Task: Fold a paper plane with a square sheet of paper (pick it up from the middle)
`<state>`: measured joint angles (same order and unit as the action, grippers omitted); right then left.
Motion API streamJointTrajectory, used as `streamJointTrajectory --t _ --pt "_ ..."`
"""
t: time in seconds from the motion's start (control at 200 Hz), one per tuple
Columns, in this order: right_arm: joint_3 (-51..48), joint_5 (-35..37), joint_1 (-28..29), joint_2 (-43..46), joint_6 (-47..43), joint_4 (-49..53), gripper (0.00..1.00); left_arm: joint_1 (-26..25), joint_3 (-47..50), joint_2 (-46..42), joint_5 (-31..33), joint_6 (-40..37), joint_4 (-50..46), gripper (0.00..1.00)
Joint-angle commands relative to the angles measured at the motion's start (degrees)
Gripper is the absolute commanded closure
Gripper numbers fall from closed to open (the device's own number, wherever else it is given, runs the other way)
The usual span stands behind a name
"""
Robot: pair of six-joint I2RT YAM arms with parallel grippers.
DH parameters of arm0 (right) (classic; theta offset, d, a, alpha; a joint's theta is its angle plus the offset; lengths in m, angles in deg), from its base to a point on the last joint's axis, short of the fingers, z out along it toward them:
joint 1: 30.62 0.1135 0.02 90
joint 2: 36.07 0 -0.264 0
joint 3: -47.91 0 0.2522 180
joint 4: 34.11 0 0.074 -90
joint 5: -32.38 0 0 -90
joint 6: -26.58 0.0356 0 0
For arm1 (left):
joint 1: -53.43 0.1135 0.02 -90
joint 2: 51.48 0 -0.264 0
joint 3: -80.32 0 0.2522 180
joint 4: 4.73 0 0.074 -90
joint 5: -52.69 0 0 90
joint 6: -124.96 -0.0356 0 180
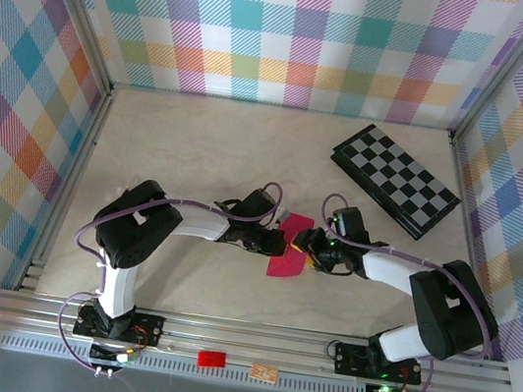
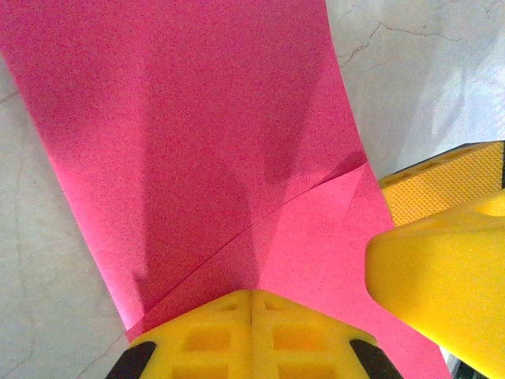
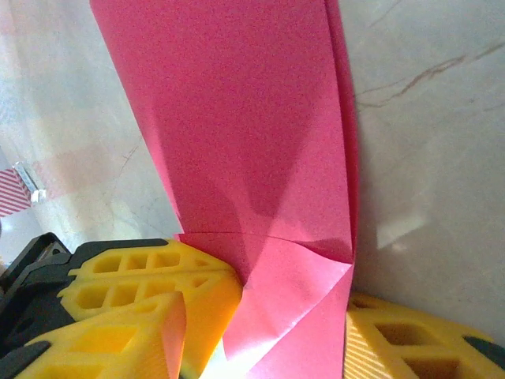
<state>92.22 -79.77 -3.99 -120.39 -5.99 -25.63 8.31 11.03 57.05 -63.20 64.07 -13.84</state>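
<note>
The square sheet of paper (image 1: 283, 263), magenta-pink, lies on the marble tabletop between my two grippers as a folded strip with creases. My left gripper (image 1: 280, 245) is shut, and its yellow tips (image 2: 251, 304) press down on the paper (image 2: 197, 118) where a diagonal crease ends. My right gripper (image 1: 313, 256) faces it from the right. Its jaws are open (image 3: 276, 335), and a raised corner flap of the paper (image 3: 237, 118) stands between them. The right gripper's fingers (image 2: 442, 292) show in the left wrist view, and the left gripper's fingers (image 3: 158, 272) in the right wrist view.
A black-and-grey checkerboard (image 1: 396, 175) lies at the back right. A small red tag (image 1: 211, 358) and a tan piece (image 1: 262, 373) sit on the aluminium rail (image 1: 249, 338) at the front. Plaid walls close in the table on three sides.
</note>
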Motion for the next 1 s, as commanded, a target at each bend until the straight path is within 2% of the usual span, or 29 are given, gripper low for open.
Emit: streamJointTrajectory --t 0.0,0.135,0.415,0.875,0.995 --pt "0.15 -0.79 -0.57 -0.54 -1.46 -2.19 0.54 -0.05 1.83 0.28 1.1 -0.02 -5.56 1.0" --pt "-0.48 -0.57 -1.21 -1.02 -1.7 -3.33 0.65 -0.05 1.8 -0.2 0.86 0.08 -5.36 1.0" --pt "-2.37 -1.68 -2.9 -2.47 -2.41 -6.49 0.76 -0.02 2.05 -1.55 0.23 0.85 -4.66 0.99" --pt "-4.27 -4.96 -3.87 -1.42 -4.35 -11.17 0.88 0.06 3.25 -4.09 -1.12 2.53 -2.4 0.95" --pt "-4.18 -5.5 -3.87 0.6 -6.37 -10.1 0.88 0.17 4.49 -6.21 -1.67 3.48 -0.24 0.89"
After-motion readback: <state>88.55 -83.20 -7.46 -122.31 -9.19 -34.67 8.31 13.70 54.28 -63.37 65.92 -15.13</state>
